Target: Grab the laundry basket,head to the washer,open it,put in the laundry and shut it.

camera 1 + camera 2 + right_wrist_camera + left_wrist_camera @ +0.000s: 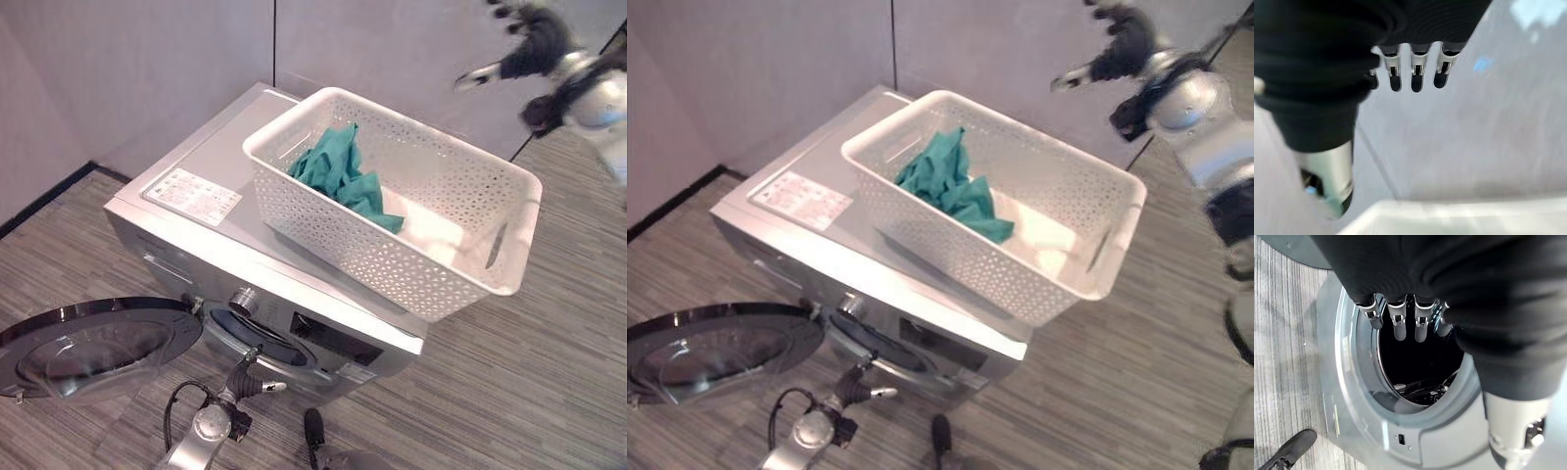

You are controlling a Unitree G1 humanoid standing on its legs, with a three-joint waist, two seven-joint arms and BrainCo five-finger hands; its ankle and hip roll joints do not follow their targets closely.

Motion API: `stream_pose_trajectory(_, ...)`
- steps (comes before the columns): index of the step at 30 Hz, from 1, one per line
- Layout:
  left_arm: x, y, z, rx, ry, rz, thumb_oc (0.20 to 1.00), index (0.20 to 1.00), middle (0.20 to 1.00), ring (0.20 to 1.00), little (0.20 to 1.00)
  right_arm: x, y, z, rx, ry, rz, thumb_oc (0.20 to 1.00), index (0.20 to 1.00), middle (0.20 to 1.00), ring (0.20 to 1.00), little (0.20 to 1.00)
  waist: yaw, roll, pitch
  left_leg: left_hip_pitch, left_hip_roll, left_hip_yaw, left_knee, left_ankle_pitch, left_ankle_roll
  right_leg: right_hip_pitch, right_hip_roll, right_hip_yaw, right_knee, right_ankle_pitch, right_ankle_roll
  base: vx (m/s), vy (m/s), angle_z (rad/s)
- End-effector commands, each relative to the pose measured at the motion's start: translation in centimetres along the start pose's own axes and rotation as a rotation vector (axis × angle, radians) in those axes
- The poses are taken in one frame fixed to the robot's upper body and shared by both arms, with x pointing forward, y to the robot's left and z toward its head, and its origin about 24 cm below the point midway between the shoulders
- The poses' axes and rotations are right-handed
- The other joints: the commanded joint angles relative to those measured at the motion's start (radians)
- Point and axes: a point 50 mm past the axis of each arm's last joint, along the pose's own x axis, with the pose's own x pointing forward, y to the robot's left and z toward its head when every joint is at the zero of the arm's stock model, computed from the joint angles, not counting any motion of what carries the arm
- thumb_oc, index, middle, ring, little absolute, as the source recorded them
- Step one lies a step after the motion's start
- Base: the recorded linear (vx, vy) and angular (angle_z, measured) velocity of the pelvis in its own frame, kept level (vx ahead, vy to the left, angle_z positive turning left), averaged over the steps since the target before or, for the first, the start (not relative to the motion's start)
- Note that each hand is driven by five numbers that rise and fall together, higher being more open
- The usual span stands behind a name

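Two robot hands work around a silver front-loading washer point(225, 211) on a grey striped floor point(549, 382). At far left, the washer's round glass door point(88, 348) hangs fully open, swung out flat over the floor. Just right of it, the left hand point(257, 384) hovers low in front of the open drum mouth point(1415, 367), its fingers point(1399, 325) straight and relaxed, holding nothing; the wrist view looks past them into the dark drum. A dark shoe point(1288, 450) shows on the floor near the machine's base. On the washer's lid, a white label point(192, 195) lies toward the left, and beside it a white perforated laundry basket point(460, 284) rests on top, its right end reaching past the lid's edge. Inside the basket, a crumpled teal cloth point(343, 176) lies against the left end, with a pale cloth point(426, 230) on the bottom to its right. At upper right, the right hand point(534, 44) is raised well above and behind the basket, before the grey wall point(147, 69), fingers point(1415, 78) spread and extended, gripping nothing.
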Motion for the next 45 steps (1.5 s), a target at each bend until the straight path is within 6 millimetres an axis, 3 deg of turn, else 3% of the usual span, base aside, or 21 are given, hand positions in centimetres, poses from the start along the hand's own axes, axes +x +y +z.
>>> stream_pose_trajectory(1,0.3,1.2,0.9,0.072,-0.054,-0.020,1.000,1.000,1.000,1.000,1.000,1.2,-2.6,4.4,0.017,-0.110,-0.054,1.000,1.000,1.000,1.000,1.000,0.056,-0.050,-0.024,0.043,-0.032,-0.023,-0.044,0.096,0.041,-0.061,-0.145,0.007,0.055,-0.036,0.131,-0.01,0.013,0.06)
stream_pose_trajectory(5,0.4,1.1,0.6,0.079,-0.037,-0.026,1.000,1.000,1.000,1.000,1.000,1.6,-0.8,6.6,0.000,-0.187,0.013,1.000,1.000,1.000,1.000,1.000,0.061,-0.054,-0.023,0.028,-0.031,-0.017,-0.044,0.103,0.041,-0.068,-0.143,0.004,0.046,-0.035,0.128,0.01,0.015,0.05)
stream_pose_trajectory(8,0.4,1.0,0.6,0.078,-0.035,-0.030,1.000,1.000,1.000,1.000,1.000,1.5,0.1,6.6,-0.038,-0.187,0.066,1.000,1.000,1.000,1.000,1.000,0.062,-0.059,-0.020,0.030,-0.029,-0.015,-0.044,0.099,0.041,-0.068,-0.144,0.004,0.047,-0.036,0.127,0.01,0.005,-0.01)
stream_pose_trajectory(13,0.4,0.8,1.0,0.063,-0.053,-0.045,1.000,1.000,1.000,1.000,1.000,1.3,0.7,5.5,-0.104,-0.146,0.114,1.000,1.000,1.000,1.000,1.000,0.066,-0.063,-0.008,0.029,-0.027,-0.013,-0.043,0.095,0.041,-0.071,-0.144,0.009,0.053,-0.040,0.127,0.01,0.011,-0.02)
stream_pose_trajectory(16,0.5,0.8,1.4,0.058,-0.066,-0.056,1.000,1.000,1.000,1.000,1.000,0.7,0.0,4.1,-0.208,-0.084,0.127,1.000,1.000,1.000,1.000,1.000,0.060,-0.065,0.006,0.022,-0.028,-0.008,-0.042,0.092,0.041,-0.079,-0.147,0.011,0.054,-0.040,0.127,0.00,0.024,-0.01)
stream_pose_trajectory(20,0.4,0.9,1.2,0.063,-0.057,-0.060,1.000,1.000,1.000,1.000,1.000,0.0,-0.4,3.7,-0.274,-0.071,0.166,1.000,1.000,1.000,1.000,1.000,0.052,-0.070,0.009,0.022,-0.028,-0.002,-0.041,0.089,0.043,-0.083,-0.143,0.017,0.054,-0.038,0.129,0.00,0.000,0.00)
stream_pose_trajectory(29,0.4,0.6,2.0,0.034,-0.097,-0.072,1.000,1.000,1.000,1.000,1.000,0.1,0.8,3.1,-0.250,-0.054,0.207,1.000,1.000,1.000,1.000,1.000,0.054,-0.064,0.028,0.025,-0.037,0.003,-0.040,0.079,0.053,-0.104,-0.135,0.041,0.063,-0.033,0.132,-0.01,0.010,-0.09)
stream_pose_trajectory(33,0.5,0.7,2.3,0.025,-0.111,-0.065,1.000,1.000,1.000,1.000,1.000,0.8,1.0,2.7,-0.228,-0.027,0.181,1.000,1.000,1.000,1.000,1.000,0.067,-0.065,0.040,0.010,-0.039,-0.002,-0.033,0.075,0.056,-0.116,-0.137,0.042,0.067,-0.035,0.131,-0.01,-0.005,0.00)
stream_pose_trajectory(38,0.3,0.8,1.3,0.004,-0.070,-0.044,1.000,1.000,1.000,1.000,1.000,2.2,1.5,1.9,-0.210,0.047,0.132,1.000,1.000,1.000,1.000,1.000,0.103,-0.067,0.068,-0.036,-0.040,-0.021,-0.021,0.079,0.059,-0.142,-0.137,0.033,0.062,-0.042,0.125,-0.03,-0.035,0.02)
stream_pose_trajectory(44,0.0,1.0,0.4,-0.003,-0.035,-0.048,1.000,1.000,1.000,1.000,1.000,2.6,0.7,0.0,-0.231,0.171,0.089,1.000,1.000,1.000,1.000,1.000,0.136,-0.063,0.098,-0.091,-0.038,-0.051,-0.017,0.101,0.054,-0.174,-0.141,0.018,0.070,-0.051,0.119,-0.03,-0.049,0.18)
stream_pose_trajectory(45,0.0,1.2,0.2,0.003,-0.028,-0.050,1.000,1.000,1.000,1.000,1.000,2.4,0.4,-1.1,-0.264,0.232,0.094,1.000,1.000,1.000,1.000,1.000,0.148,-0.062,0.109,-0.108,-0.035,-0.063,-0.018,0.110,0.051,-0.184,-0.141,0.008,0.077,-0.057,0.115,-0.01,-0.072,0.16)
